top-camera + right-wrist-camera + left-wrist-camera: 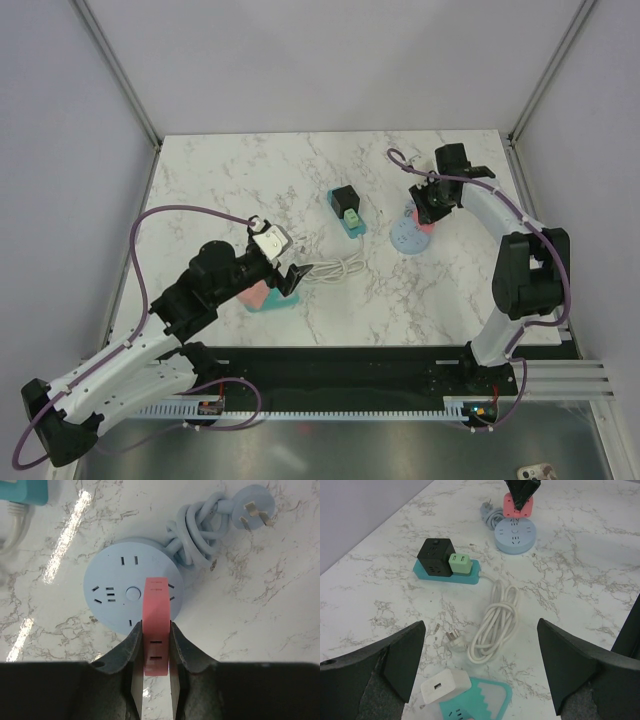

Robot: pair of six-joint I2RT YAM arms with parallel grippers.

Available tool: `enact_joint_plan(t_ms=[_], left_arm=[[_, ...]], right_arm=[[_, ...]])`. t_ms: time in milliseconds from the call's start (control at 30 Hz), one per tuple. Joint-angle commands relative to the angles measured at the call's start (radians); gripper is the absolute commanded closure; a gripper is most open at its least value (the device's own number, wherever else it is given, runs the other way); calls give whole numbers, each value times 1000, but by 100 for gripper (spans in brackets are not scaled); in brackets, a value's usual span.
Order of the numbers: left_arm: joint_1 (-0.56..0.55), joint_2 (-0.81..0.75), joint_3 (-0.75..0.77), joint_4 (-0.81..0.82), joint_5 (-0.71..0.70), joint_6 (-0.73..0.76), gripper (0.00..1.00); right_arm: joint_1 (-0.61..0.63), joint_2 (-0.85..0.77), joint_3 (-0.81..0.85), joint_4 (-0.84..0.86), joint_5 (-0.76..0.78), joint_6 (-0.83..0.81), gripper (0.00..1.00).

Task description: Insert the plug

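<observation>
My right gripper (156, 630) is shut on a pink plug block (156, 610), one finger on each of its side faces. It holds the block over the far right part of a round light-blue socket disc (115, 590). The plug's pins are hidden, so I cannot tell whether they sit in the slots. From above, the right gripper (428, 208) hangs over the disc (405, 240) at the right of the table. My left gripper (481, 630) is open and holds nothing. It hovers above a white charger (445, 686) standing on a teal strip (487, 700).
A second teal strip (470, 577) carries a black cube (435, 555) and a green adapter (460, 564). A coiled white cable (497, 615) with its plug (452, 640) lies between the two strips. The disc's blue cord (200, 520) is bundled behind it.
</observation>
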Motion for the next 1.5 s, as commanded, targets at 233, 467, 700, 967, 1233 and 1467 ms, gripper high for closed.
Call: enact_joint_plan(t_ms=[233, 467, 700, 967, 1233, 1467], left_arm=[[-1, -17, 23, 20, -14, -20, 0], [-1, -16, 23, 22, -12, -18, 0], [1, -16, 24, 22, -12, -13, 0], [1, -17, 24, 22, -11, -10, 0], [1, -16, 27, 23, 0, -13, 0], [1, -22, 27, 23, -3, -10, 0]], right_arm=[[-8, -29, -39, 60, -60, -51, 100], [-13, -28, -53, 77, -54, -67, 100], [-13, -31, -84, 110, -83, -79, 100], [-13, -37, -157, 150, -79, -85, 100], [-6, -48, -214, 192, -68, -71, 100], [-3, -40, -259, 221, -59, -54, 100]])
